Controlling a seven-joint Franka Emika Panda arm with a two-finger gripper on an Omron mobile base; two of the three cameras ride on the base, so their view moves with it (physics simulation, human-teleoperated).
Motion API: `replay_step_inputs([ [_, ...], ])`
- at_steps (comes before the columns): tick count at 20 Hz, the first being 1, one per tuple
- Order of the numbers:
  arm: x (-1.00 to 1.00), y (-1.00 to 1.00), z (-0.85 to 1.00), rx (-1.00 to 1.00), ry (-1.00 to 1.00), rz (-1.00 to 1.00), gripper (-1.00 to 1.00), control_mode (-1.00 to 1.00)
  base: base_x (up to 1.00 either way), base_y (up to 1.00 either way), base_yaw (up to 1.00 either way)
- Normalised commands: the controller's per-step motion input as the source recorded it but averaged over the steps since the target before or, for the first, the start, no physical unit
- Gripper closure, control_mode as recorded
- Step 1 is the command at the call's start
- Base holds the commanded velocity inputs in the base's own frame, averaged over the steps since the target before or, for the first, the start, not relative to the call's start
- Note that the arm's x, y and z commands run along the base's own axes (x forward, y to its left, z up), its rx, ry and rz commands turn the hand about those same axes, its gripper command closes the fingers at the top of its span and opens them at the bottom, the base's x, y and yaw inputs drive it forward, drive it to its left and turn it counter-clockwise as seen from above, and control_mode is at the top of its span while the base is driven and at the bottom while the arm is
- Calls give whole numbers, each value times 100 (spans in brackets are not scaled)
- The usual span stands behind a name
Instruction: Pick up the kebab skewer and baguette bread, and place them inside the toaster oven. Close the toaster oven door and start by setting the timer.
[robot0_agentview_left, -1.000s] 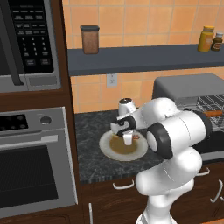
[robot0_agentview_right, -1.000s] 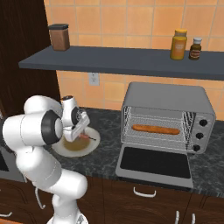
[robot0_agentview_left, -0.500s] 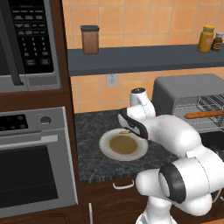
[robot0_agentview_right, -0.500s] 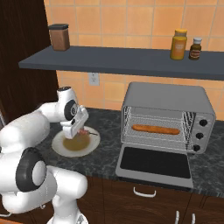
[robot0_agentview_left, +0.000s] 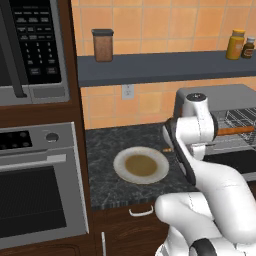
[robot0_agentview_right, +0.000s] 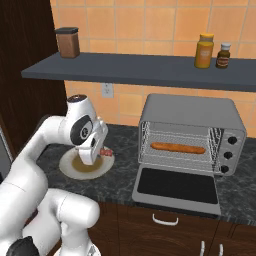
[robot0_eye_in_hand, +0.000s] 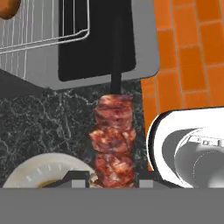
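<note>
The kebab skewer (robot0_eye_in_hand: 113, 140), a stick with red-brown meat chunks, sits clamped between the fingertips of my gripper (robot0_eye_in_hand: 112, 180). In the right base view my gripper (robot0_agentview_right: 92, 151) hovers over the right rim of the plate (robot0_agentview_right: 75, 172), with the skewer (robot0_agentview_right: 105, 152) poking out towards the toaster oven (robot0_agentview_right: 192, 107). The baguette bread (robot0_agentview_right: 177, 148) lies on the wire rack inside. The toaster oven door (robot0_agentview_right: 175, 186) hangs open, flat over the counter. From the left base view the baguette (robot0_agentview_left: 235, 131) shows past my arm.
A white plate (robot0_agentview_left: 120, 167) with a brown centre rests on the dark stone counter. A built-in oven (robot0_agentview_left: 35, 200) and a microwave (robot0_agentview_left: 30, 45) stand to the left. The shelf above carries a jar (robot0_agentview_left: 102, 45) and two bottles (robot0_agentview_right: 205, 50).
My arm has lifted the skewer off the plate and swung it right, from over the plate's middle to its right rim, towards the toaster oven.
</note>
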Motion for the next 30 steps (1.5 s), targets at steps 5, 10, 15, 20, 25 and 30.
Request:
replay_step_inputs([
  [5,-69,-90,85,0,0,1,100,-100,0,0,0],
  [10,-20,-96,49,0,-3,4,100,-100,0,0,0],
  [15,2,-73,27,0,-6,8,100,-100,0,0,0],
  [20,2,-54,3,0,-1,8,100,-100,0,0,0],
  [25,20,-48,-15,5,0,11,100,-100,0,0,0],
  [30,55,-19,-16,3,0,8,100,-100,0,0,0],
])
